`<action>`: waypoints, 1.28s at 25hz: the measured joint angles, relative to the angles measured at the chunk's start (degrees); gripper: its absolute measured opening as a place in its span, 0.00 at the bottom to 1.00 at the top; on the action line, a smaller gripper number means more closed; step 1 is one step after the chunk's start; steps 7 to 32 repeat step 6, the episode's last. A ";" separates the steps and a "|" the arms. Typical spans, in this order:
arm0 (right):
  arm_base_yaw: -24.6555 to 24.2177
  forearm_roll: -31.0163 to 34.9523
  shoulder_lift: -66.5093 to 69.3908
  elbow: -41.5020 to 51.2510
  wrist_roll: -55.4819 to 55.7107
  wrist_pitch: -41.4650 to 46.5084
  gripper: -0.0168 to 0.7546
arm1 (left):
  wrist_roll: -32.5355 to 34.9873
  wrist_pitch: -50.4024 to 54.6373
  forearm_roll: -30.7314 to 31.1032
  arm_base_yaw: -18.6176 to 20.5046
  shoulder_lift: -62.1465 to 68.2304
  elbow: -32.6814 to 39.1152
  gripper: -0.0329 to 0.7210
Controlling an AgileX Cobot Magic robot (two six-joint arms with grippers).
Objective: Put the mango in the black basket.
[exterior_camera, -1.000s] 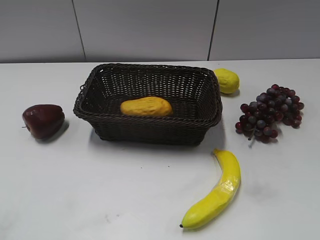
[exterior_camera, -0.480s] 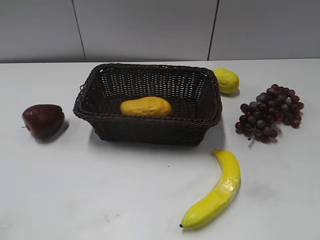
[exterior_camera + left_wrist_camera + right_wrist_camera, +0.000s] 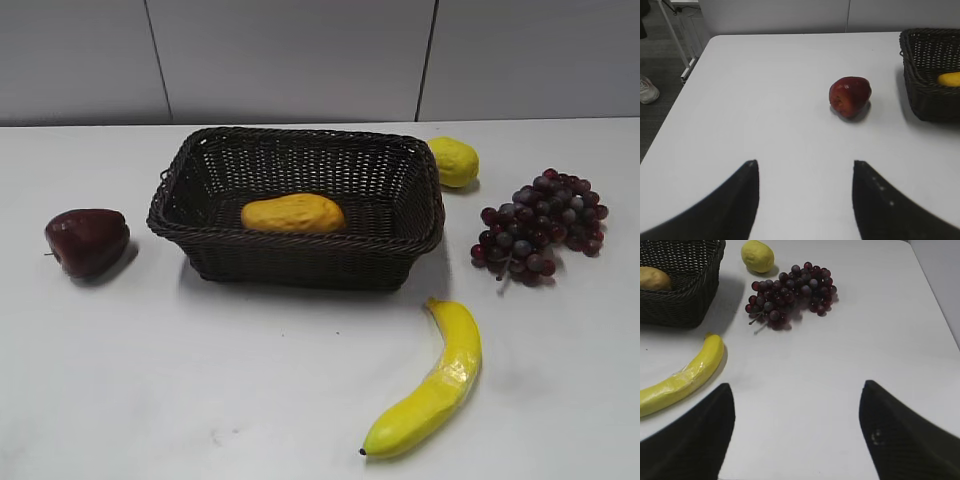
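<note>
Exterior view shows the mango (image 3: 293, 213) lying on its side inside the black basket (image 3: 300, 265), near the front wall and a little left of the middle. The basket sits on the white table (image 3: 200, 380). A dark red apple (image 3: 87, 240) rests well to the left of the basket, apart from it. A lemon (image 3: 454, 161) sits just beside the basket's far right corner, and a bunch of dark grapes (image 3: 541, 226) lies to the right of the basket. A banana (image 3: 432, 385) lies in front of the basket's right end, curving toward the near edge.

No arm appears in this view. From the left wrist, the left hand (image 3: 805, 200) hangs above bare table with its two dark fingers spread wide and nothing between them; the apple and a corner of the basket lie ahead of it. From the right wrist, the right hand (image 3: 797, 435) is likewise spread and empty, with the banana just ahead on its left and the grapes and lemon farther off.
</note>
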 joint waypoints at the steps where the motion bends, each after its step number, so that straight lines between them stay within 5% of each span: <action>1: 0.00 0.00 0.00 0.00 0.00 0.00 0.78 | 0.00 0.00 0.00 0.00 0.00 0.00 0.64; 32: 0.00 0.00 0.00 0.00 0.00 0.00 0.78 | 0.00 0.00 0.00 0.00 0.00 0.00 0.64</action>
